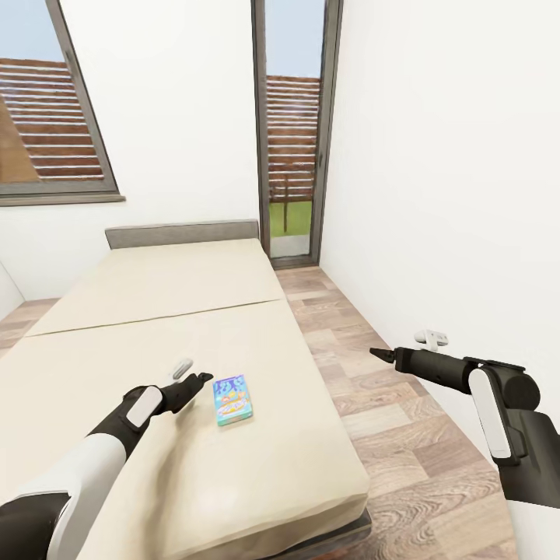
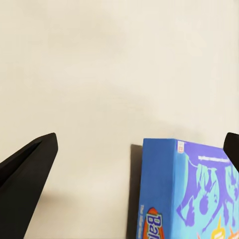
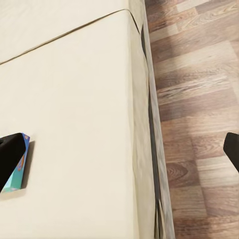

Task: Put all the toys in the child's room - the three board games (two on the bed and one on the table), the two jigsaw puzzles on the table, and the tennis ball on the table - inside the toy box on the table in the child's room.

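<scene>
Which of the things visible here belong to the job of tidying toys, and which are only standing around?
Belong to the job:
- board game, blue box lying flat on the bed
- left gripper, open, beside the box

Only standing around:
- window
- wood floor
- right gripper, over the floor

Bright even daylight, soft shadows, sharp renders

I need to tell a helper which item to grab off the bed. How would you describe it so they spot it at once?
Look at the beige bed under the windows. Near its foot, toward the floor-side edge, lies a flat rectangular box, just beyond the left gripper. It is bright blue with colourful print, unlike the plain mattress around it.
</scene>
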Available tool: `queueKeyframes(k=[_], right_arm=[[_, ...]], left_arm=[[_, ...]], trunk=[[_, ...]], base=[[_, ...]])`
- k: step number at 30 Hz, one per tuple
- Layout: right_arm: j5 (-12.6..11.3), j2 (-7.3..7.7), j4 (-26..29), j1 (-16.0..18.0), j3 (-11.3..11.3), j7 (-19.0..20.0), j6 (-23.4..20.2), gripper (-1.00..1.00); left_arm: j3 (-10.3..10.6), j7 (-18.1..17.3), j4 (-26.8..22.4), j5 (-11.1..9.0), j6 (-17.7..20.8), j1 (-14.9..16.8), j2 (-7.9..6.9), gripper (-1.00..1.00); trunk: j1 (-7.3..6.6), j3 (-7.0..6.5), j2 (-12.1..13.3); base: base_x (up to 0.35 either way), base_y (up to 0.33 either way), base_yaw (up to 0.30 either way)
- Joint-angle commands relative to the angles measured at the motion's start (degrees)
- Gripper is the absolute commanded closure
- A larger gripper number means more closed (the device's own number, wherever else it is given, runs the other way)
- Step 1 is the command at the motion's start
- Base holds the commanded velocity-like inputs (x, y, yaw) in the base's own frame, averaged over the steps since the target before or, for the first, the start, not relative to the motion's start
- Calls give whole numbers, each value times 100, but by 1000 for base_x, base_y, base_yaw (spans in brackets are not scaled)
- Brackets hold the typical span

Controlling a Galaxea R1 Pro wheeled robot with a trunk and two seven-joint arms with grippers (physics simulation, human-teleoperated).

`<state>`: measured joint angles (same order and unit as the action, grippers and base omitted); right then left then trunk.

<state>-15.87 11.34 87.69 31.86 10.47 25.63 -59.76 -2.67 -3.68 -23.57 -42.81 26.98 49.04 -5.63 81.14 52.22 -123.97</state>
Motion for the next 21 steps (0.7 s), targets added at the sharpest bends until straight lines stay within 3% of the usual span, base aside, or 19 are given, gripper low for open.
queueKeyframes(k=[1, 21], right_arm=[[35, 0, 2, 5, 7, 48, -24, -100], [40, 0, 2, 5, 10, 48, -24, -100]], left_arm=[[-24, -5, 1, 30, 26, 1, 1, -100], [-28, -5, 1, 24, 13, 1, 5, -100]], trunk=[[0, 6, -2], [0, 6, -2]], base=[[11, 0, 0], [3, 0, -1]])
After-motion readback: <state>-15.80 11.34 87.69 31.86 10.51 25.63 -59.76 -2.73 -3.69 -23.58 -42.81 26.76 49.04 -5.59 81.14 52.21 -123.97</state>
